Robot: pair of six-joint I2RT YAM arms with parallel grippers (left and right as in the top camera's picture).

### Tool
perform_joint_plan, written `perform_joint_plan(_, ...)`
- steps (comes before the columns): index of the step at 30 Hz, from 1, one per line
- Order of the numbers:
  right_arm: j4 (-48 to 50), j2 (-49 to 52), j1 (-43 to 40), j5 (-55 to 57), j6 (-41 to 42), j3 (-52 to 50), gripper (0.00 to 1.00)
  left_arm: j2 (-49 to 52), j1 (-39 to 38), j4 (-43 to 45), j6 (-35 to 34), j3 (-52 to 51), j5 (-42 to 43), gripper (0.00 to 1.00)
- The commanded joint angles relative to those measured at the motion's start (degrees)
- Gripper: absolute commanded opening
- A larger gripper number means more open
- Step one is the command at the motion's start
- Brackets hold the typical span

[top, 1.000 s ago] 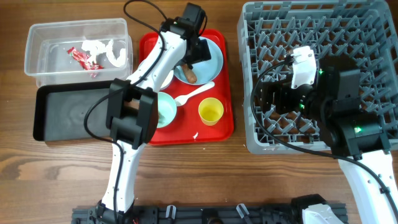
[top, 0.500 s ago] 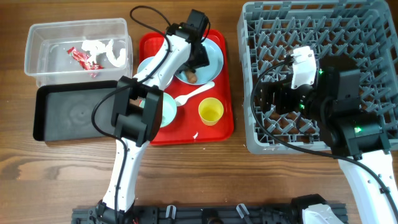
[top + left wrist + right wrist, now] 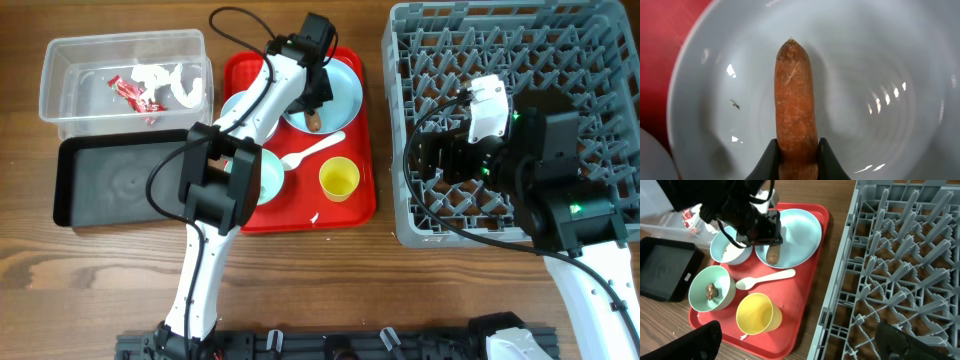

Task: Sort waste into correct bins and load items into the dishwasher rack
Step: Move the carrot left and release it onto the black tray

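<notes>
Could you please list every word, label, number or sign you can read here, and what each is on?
No text can be read in any view.
Wrapper: print too small to read.
Pale label on the black tray: blurred, unreadable.

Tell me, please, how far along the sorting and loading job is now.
Done: red-and-white wrapper and crumpled white paper lie in the clear tub. In hand: left gripper grips the carrot piece on the plate. Left: rice in one bowl, a brown lump in the other bowl; no dish, spoon or yellow cup is in the rack.
</notes>
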Motion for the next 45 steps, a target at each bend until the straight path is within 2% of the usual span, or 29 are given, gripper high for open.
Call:
perform_joint_plan(1,0.04,0.59,0.13,-0.96,0.46,1.27,1.00,-9.94,3.15,-1.40,4.83,4.02,0.24,0.05)
perform_joint_plan(5,0.04,0.59,0.13,-0.96,0.44,1.27,1.00,-17.92,8.46,-6.34,5.62,4.02,-1.05,0.04)
perform_joint_plan(9,0.07,0.59,0.13,-0.96,0.44,1.27,1.00,-23.89,16.87,-15.85,5.14,4.02,-7.78,0.04)
perform_joint_plan(13,0.13,0.59,0.13,-0.96,0.46,1.27,1.00,-25.44,26.53,-22.77,4.50,4.00,-8.74,0.04)
perform_joint_plan(18,0.13,0.59,0.13,-0.96,0.46,1.27,1.00,-24.87,37.68,-27.82,-6.75,1.75,-8.39,0.04)
perform_joint_plan(23,0.15,0.59,0.13,-0.96,0.46,1.20,1.00,-24.87,45.00,-27.12,-19.50,-7.37,-7.23,0.04)
perform_joint_plan(26,0.20,0.59,0.13,-0.96,0.48,1.20,1.00,-24.87,46.49,-23.56,-23.56,-14.69,-7.21,0.05)
perform_joint_plan(33,0.22,0.59,0.13,-0.96,0.46,1.20,1.00,-24.87,46.64,-12.55,-24.90,-30.03,-7.23,0.09)
perform_joint_plan(35,0.24,0.59,0.13,-0.94,0.48,1.20,1.00,-24.87,46.64,-9.55,-24.90,-32.35,-7.26,0.14)
perform_joint_plan(36,0.28,0.59,0.13,-0.96,0.46,1.20,1.00,-24.87,46.64,-7.13,-24.90,-33.88,-7.26,0.33)
perform_joint_plan(39,0.26,0.59,0.13,-0.94,0.46,1.20,1.00,-24.87,46.64,-4.57,-24.83,-34.91,-7.26,0.52)
perform_joint_plan(45,0.39,0.59,0.13,-0.92,0.39,1.20,1.00,-25.35,46.75,-4.70,-24.50,-34.75,-7.23,0.60)
